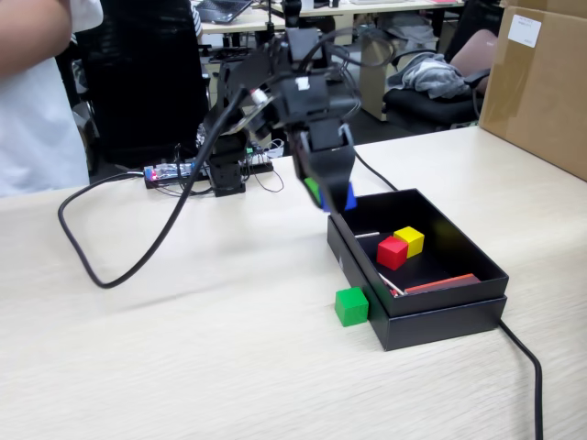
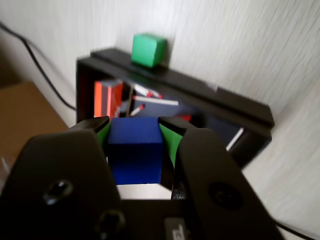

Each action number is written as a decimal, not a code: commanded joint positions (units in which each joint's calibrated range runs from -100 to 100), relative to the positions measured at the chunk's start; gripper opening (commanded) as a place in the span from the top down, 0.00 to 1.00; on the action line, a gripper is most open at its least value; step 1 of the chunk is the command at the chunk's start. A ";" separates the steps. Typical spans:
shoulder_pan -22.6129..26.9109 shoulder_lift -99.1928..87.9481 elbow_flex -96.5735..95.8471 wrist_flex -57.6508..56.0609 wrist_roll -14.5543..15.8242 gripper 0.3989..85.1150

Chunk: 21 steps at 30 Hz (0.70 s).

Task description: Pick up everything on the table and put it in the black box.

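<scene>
1. Tool (image 1: 332,194): closed on the blue cube (image 2: 135,150). The wrist view shows the cube clamped between the two green-lined pads (image 2: 168,140), both in contact. In the fixed view only a blue corner (image 1: 348,195) shows under the tool, centre of frame.
2. Tool position: hanging above the surface (image 1: 183,348), over or just outside the upper-left corner of the box (image 1: 440,316) in the fixed view. Cannot tell which from that angle. The wrist view has the box interior directly ahead of the cube.
3. Box: black, shallow, sitting in its lid, right of centre in the fixed view. Also holds some red and dark flat items; blurred, cannot identify them.
4. Done: yellow cube (image 1: 410,240) and red cube (image 1: 392,252) are inside the box, touching each other, near its middle.
5. In hand: blue cube, lifted and carried, not yet released. Judged mid-transport, near the drop point.
6. Left: green cube (image 1: 351,306) sits on the surface, against the box's outer wall at the lower-left corner in the fixed view. In the wrist view it is at top centre (image 2: 148,49), just beyond the far wall.
7. Progress estimate: two of four in, third about to go in, fourth untouched. Roughly past halfway.
8. Risk for the last pick: green cube hugs the wall, so one pad has little room on that side.
9. Black cable (image 1: 110,247) loops at left of the fixed view, well clear of the cubes.
</scene>
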 commanded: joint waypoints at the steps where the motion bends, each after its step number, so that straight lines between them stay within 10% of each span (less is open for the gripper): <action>1: 4.35 -4.80 2.00 -0.87 1.32 0.81; 21: 10.31 32.15 13.60 -0.79 4.69 0.68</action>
